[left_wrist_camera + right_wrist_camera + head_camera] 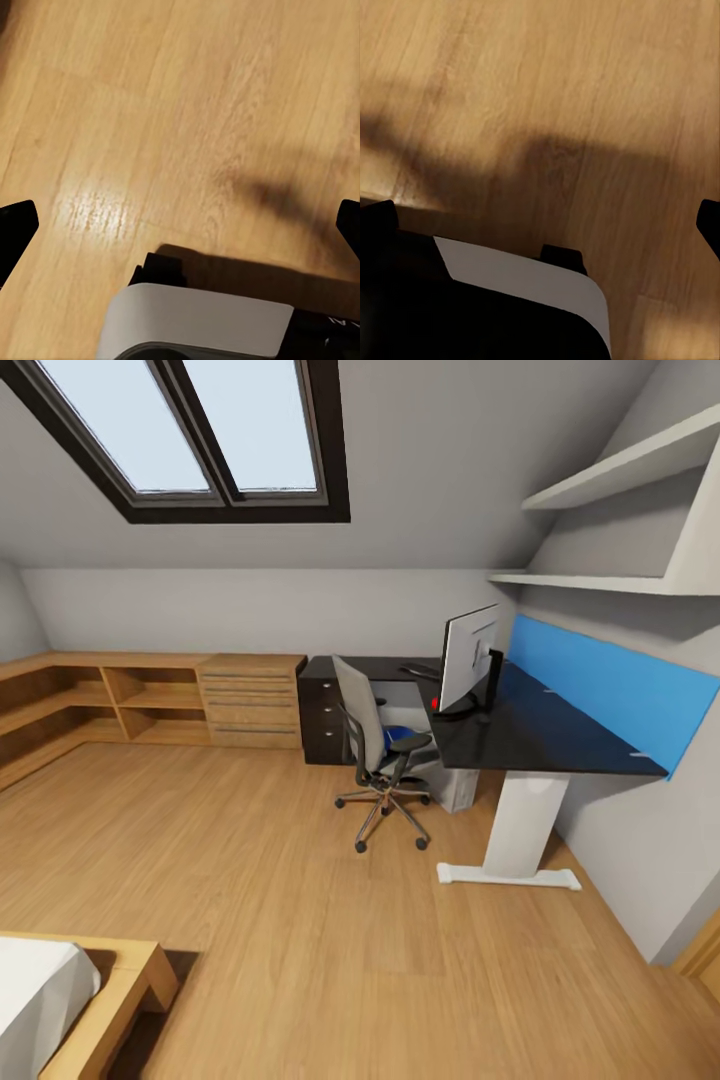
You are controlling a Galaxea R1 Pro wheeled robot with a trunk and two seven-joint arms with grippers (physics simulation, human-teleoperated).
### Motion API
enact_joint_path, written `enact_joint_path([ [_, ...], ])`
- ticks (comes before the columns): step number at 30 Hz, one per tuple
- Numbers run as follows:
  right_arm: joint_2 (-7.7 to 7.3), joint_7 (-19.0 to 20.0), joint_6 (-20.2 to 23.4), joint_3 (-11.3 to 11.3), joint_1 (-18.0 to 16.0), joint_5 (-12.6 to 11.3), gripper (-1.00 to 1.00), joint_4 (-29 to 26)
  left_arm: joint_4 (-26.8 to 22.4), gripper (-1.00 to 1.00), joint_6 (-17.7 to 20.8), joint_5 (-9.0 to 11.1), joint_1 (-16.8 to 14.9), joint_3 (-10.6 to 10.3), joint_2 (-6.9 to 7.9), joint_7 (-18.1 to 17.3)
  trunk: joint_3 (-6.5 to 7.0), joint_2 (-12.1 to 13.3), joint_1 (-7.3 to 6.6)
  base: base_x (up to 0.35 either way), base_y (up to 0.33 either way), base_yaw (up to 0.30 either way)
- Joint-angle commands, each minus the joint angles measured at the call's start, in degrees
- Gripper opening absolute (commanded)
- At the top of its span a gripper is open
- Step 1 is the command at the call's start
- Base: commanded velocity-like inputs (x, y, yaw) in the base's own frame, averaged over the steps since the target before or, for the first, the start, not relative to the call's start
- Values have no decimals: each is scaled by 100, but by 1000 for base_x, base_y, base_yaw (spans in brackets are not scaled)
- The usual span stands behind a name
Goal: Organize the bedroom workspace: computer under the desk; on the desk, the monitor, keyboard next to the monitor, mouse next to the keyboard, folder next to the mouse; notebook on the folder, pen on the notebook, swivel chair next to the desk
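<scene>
Both sets of jaws are spread wide and hold nothing, each hanging over the light wooden floor. Far across the room stands the big black-topped L-shaped bench by the wall. On it sits the wide flat monitor. Tucked close to the bench is the grey swivel chair with something blue on its seat.

black desk, grey swivel chair
</scene>
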Motion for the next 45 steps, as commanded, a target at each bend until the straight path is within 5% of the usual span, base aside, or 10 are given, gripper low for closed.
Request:
enact_joint_path([
  [1, 1, -26, -19, 5, -5, 31, 100, 10, -2, 100, -12, 57, -1, -5, -3, 4, -23, -44, 22, 0, 0, 0],
  [30, 19, -21, -27, 15, -5, 32, 100, 7, -19, 100, -12, 57, -1, -5, -11, 13, -544, -1207, 659, 0, 0, 0],
  [35, 23, -35, -25, -22, -5, -37, 100, -369, -19, 100, -6, 53, -1, -11, -20, 13, -634, -1408, 769, 0, 0, 0],
  [40, 25, -53, 8, -298, -19, -983, 100, -1587, 4, 100, 2, 54, -1, -45, -42, 122, -724, -1608, 879, 0, 0, 0],
  [41, 33, -47, 94, -354, -314, -1689, 100, -1926, -50, 100, 5, 62, -3, -54, -77, 303, -742, -1648, 901, 0, 0, 0],
  [44, 33, -49, 429, -375, -932, -2039, 100, -1912, -259, 100, 55, 64, -62, -57, -120, 404, -795, -1769, 967, 0, 0, 0],
  [45, 32, -47, 902, -424, -1514, -2470, 100, -1600, -661, 100, 512, 48, -460, -63, -253, 451, -813, -1809, 989, 0, 0, 0],
])
